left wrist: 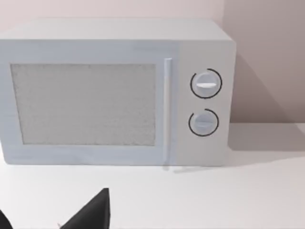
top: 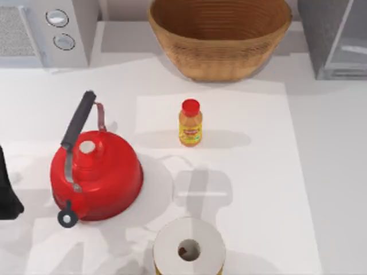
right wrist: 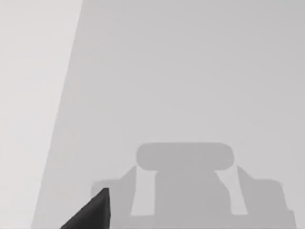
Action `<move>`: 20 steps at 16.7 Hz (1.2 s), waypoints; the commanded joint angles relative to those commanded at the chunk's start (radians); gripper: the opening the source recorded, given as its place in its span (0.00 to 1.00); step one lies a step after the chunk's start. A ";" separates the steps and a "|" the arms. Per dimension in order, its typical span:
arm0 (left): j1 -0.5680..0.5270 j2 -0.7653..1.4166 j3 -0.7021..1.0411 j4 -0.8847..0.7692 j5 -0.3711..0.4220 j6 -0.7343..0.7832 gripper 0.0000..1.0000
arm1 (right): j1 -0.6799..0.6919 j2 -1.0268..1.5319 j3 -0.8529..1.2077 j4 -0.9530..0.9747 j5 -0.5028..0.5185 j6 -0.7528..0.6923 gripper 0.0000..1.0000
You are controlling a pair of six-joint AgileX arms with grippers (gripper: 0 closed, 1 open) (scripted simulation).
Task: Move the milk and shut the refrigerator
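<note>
Refrigerator at far right corner, milk not located; left arm parked at left table edge near red kettle; finger spread cannot tell for either gripper.

The worktop is seen from above at a slant. The microwave is faced level and close by the left wrist camera, and shared with the top view. Bare worktop is faced by the right wrist camera.
</note>
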 joint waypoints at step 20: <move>0.000 0.000 0.000 0.000 0.000 0.000 1.00 | -1.624 1.812 0.580 0.024 -0.839 -1.826 1.00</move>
